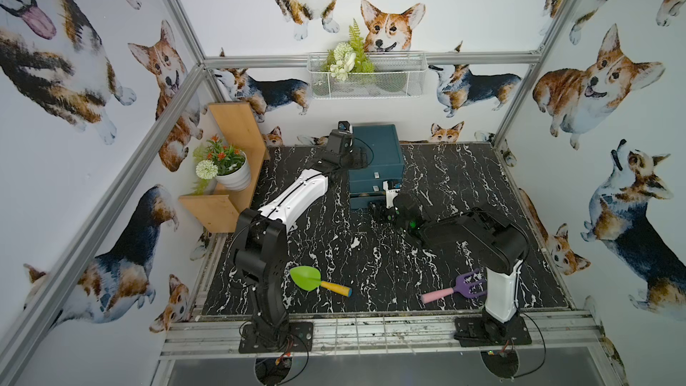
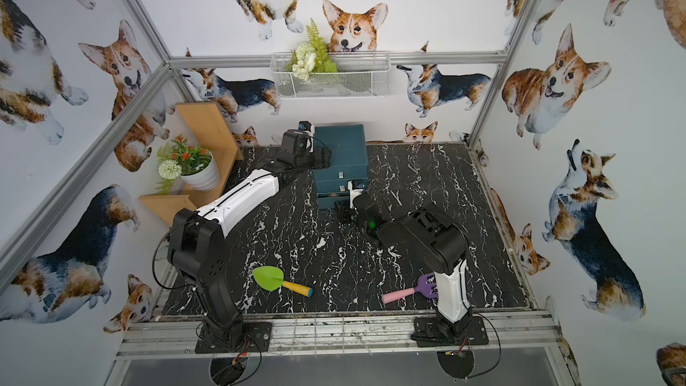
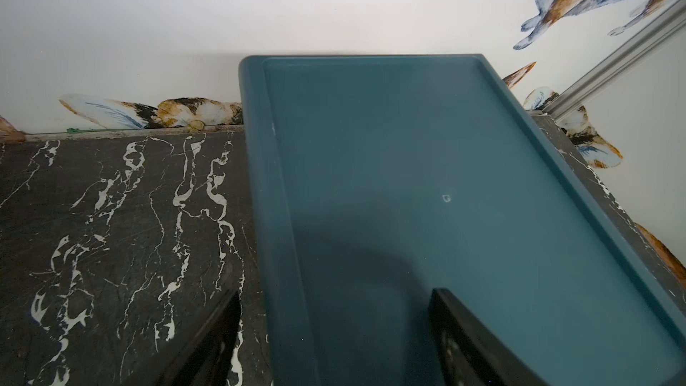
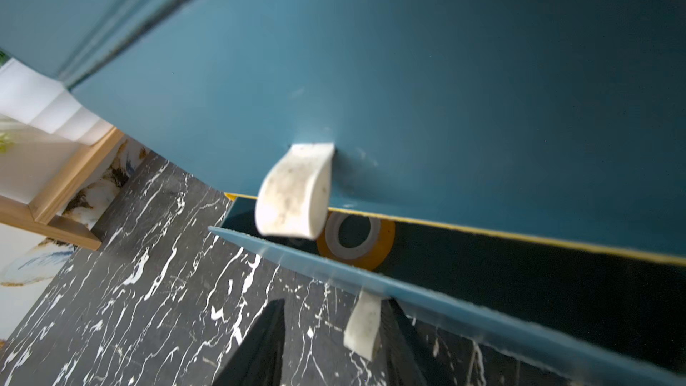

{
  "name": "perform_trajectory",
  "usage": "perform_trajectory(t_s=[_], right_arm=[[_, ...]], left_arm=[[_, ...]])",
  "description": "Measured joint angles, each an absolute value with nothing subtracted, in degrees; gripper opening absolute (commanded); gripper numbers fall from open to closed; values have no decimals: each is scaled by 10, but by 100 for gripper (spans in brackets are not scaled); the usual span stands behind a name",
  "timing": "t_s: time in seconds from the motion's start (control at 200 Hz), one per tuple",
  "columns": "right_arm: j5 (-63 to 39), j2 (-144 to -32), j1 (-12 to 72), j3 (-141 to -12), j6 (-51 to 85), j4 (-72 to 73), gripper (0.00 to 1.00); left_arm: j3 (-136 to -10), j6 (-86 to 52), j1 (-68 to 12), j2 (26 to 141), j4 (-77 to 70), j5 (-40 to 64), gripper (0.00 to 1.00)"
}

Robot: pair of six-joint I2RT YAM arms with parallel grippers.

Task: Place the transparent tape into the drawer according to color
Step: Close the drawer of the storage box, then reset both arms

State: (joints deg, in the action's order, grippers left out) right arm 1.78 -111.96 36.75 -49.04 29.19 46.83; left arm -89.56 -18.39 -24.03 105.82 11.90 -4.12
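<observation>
Tape shows as one orange roll [image 4: 384, 245] with a pale core. It lies flat inside the lowest drawer [image 4: 371, 280], which is pulled a little way out, and it is seen through the gap in the right wrist view. The black marble table [image 1: 334, 239] carries everything. At its far middle, against the wall, stands the teal cabinet [image 1: 376, 146], seen in both top views. The left arm reaches from the near left across to the cabinet's left side. The left gripper [image 3: 334, 293] hangs over the cabinet's left top edge with its fingers spread wide and nothing between them; one finger is above the table, the other above the cabinet top. The right arm bends in from the near right. The right gripper [image 4: 334, 302] sits low in front of the lowest drawer, jaws apart on either side of that drawer's white pull tab [image 4: 362, 323]. One finger is close beside the tab and the other is clear of it, so the tab is not pinched. A wooden shelf [image 1: 237, 135] at the far left holds a white flower pot [image 1: 234, 176], and a wire basket [image 1: 367, 79] hangs on the far wall. A green scoop [image 1: 306, 278] lies near the left, a purple fork [image 1: 471, 284] near the right. A second white tab [image 4: 293, 194] curls from the shut drawer above.
</observation>
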Motion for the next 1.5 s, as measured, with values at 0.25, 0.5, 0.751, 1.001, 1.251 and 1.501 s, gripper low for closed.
perform_trajectory(t_s=[0.25, 0.5, 0.751, 1.001, 1.251, 1.501], right_arm=[[30, -1154, 368, -518, 277, 516, 45], [30, -1161, 375, -523, 263, 524, 46], [24, -1088, 404, -463, 243, 528, 60], [39, -950, 446, -331, 253, 536, 78], [90, -758, 462, -221, 283, 510, 100], [205, -552, 462, -174, 295, 396, 100]], left_arm=[[-895, -186, -240, 1065, 107, -39, 85], [-895, -186, -241, 1068, 99, -37, 85], [-898, -186, -242, 1055, 125, -38, 87], [-847, -192, -243, 967, 197, -43, 97], [-741, -216, -247, 830, 201, -49, 99], [-590, -232, -252, 689, 150, -119, 100]])
